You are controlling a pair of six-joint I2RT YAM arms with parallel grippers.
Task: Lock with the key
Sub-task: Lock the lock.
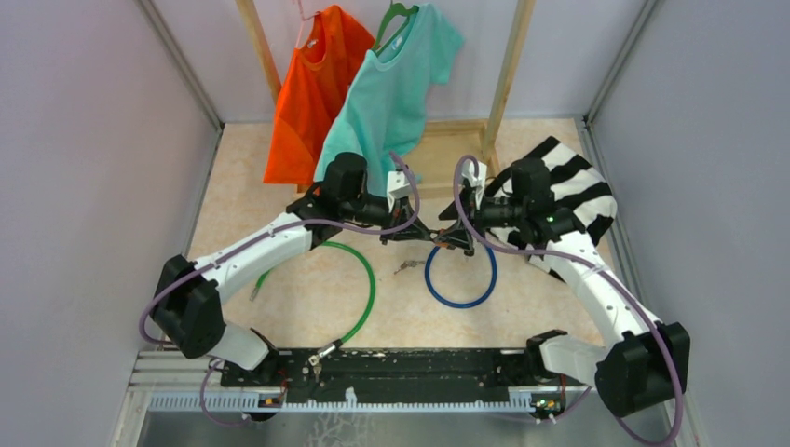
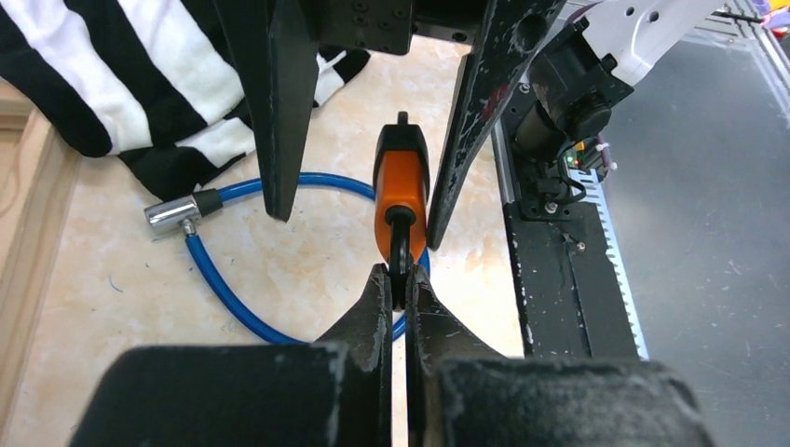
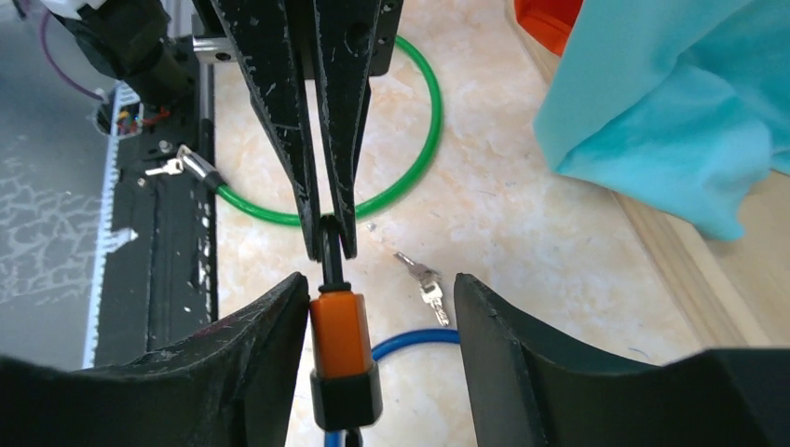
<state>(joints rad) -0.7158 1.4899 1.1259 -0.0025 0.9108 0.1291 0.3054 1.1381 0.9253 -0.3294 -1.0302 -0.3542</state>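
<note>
The lock is a padlock with an orange body (image 3: 339, 335) and a black collar, held off the table. A black key (image 2: 400, 247) sticks out of the orange body (image 2: 401, 186). My left gripper (image 2: 400, 284) is shut on the padlock's shackle. My right gripper (image 3: 380, 289) stands open around the orange body, which rests against one finger with a wide gap to the other. A blue cable lock lies closed on the table. The two grippers meet tip to tip at mid-table (image 1: 427, 235).
A green cable lock (image 1: 359, 289) lies left of the blue one, its end with keys (image 3: 186, 166) by the black base rail. Loose silver keys (image 3: 424, 284) lie under the grippers. A striped cloth (image 1: 568, 186) lies at right; orange and teal shirts (image 1: 391, 93) hang behind.
</note>
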